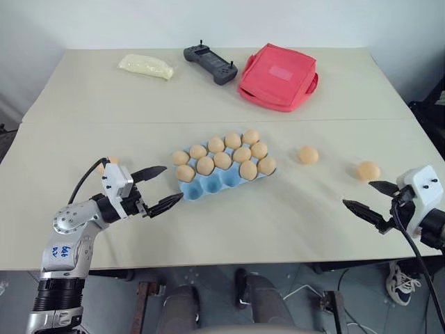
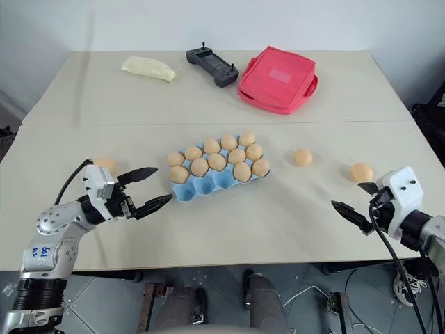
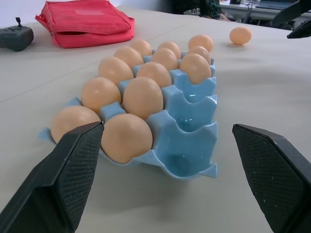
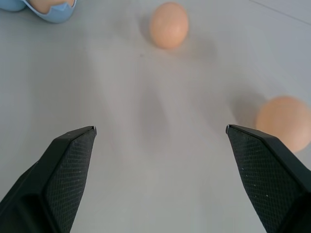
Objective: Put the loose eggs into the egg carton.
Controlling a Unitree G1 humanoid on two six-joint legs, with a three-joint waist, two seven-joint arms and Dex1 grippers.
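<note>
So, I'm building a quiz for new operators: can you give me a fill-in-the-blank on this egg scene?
1. The egg carton has ___ empty cups, all in its front row.
2. ___ loose eggs lie on the carton's right side.
3. The left gripper and the right gripper both stand ___.
4. A third egg lies by the ___ gripper.

Missing words: three; two; open; left
</note>
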